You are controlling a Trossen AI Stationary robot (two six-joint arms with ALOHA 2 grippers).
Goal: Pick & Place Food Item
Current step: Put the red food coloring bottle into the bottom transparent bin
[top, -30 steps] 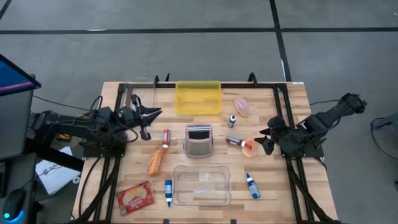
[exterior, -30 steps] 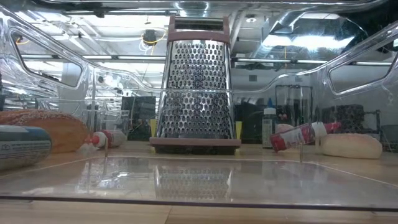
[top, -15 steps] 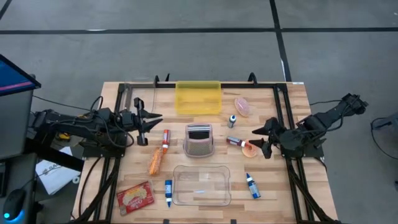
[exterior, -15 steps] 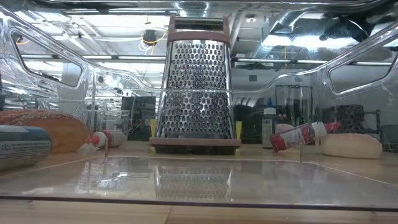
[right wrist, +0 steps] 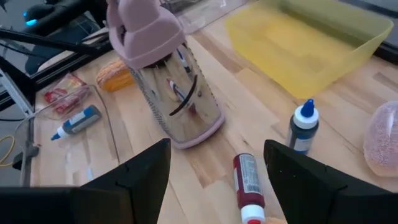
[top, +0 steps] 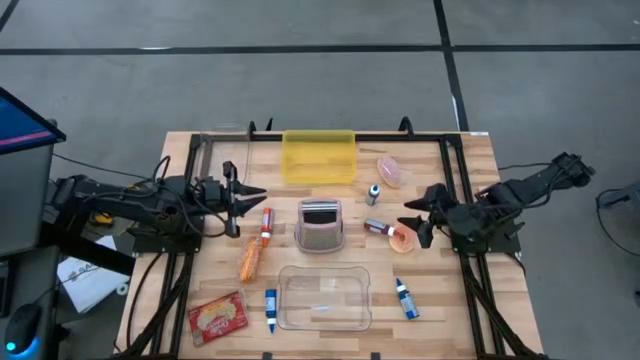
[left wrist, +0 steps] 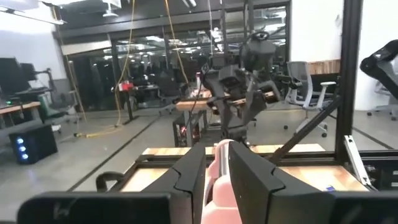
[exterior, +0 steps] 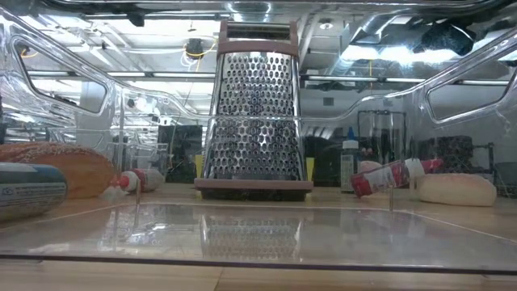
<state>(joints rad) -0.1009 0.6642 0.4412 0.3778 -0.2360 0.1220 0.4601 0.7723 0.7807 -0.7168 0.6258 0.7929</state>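
The left gripper is hovering near the left edge of the slatted wooden tabletop, its fingers set narrowly with a pink object showing between them; what it is cannot be told. The right gripper is hanging near the right edge, fingers standing wide and holding nothing. Below it are lying a round, thick bread roll and a red-labelled tube. The tapered metal box grater is standing upright at centre, between a translucent yellow bin and a clear plastic container. An oblong seeded bread roll is lying left of the grater.
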